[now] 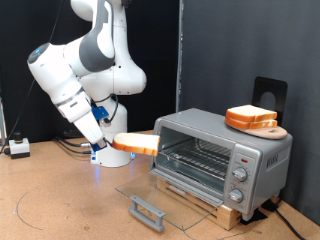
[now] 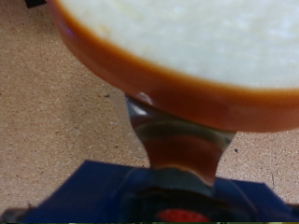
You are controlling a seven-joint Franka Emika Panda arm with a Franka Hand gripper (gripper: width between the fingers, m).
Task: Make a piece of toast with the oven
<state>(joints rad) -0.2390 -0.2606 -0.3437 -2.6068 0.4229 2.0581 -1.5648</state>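
The white robot arm reaches down from the upper left. Its gripper holds the piece of toast flat, just left of the silver oven. The glass door lies open. More bread slices sit stacked on top.

Surface: brown board table, speckled like chipboard in the wrist view.
- Wooden pallet, right of centre, bearing the oven; its glass door is folded down flat to the table, the handle nearest.
- Small white box, far left edge.
- Robot base, far centre-left.
- Thin curved line marked on the table near left.
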